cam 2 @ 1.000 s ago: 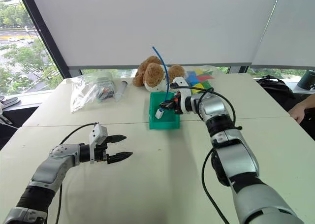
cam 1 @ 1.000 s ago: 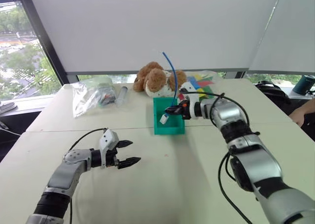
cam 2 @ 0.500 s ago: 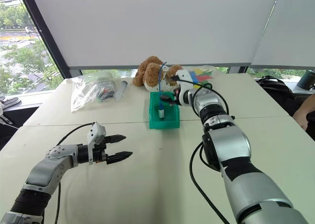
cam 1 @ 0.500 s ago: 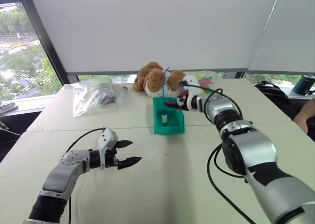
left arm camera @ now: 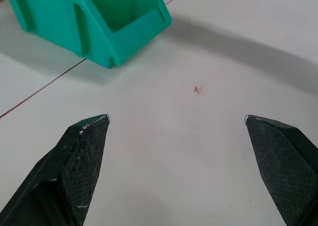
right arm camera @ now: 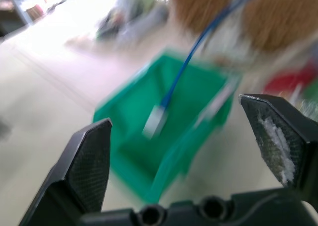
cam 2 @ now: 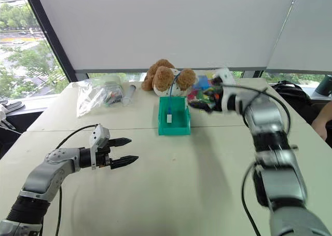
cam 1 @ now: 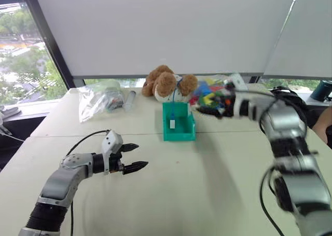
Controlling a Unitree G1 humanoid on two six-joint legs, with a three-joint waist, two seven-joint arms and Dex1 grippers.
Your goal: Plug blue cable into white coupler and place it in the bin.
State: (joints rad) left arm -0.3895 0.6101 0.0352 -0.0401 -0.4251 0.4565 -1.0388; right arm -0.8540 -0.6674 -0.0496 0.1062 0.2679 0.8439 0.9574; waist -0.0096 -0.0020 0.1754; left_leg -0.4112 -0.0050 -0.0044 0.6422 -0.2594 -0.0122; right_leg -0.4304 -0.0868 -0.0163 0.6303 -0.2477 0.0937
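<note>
Right tool [cam 2: 199,105]: has let go of the thin bright-blue cable [cam 2: 171,90] and drawn back beside the small teal-green plastic bin [cam 2: 174,126], fingers spread and empty. Cable with tiny white boxy coupler [cam 2: 169,118]: inside the bin, its free end draped over the back wall; placement judged done. Left tool [cam 2: 123,151]: wide open, empty, above the pale counter [cam 2: 171,184].

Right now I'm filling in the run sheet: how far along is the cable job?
Nearly finished. The blue cable with the white coupler on its end lies in the bin, its tail draped over the back wall. Nothing is in hand: the right gripper and the left gripper are open. Only pulling clear looks left.
</note>
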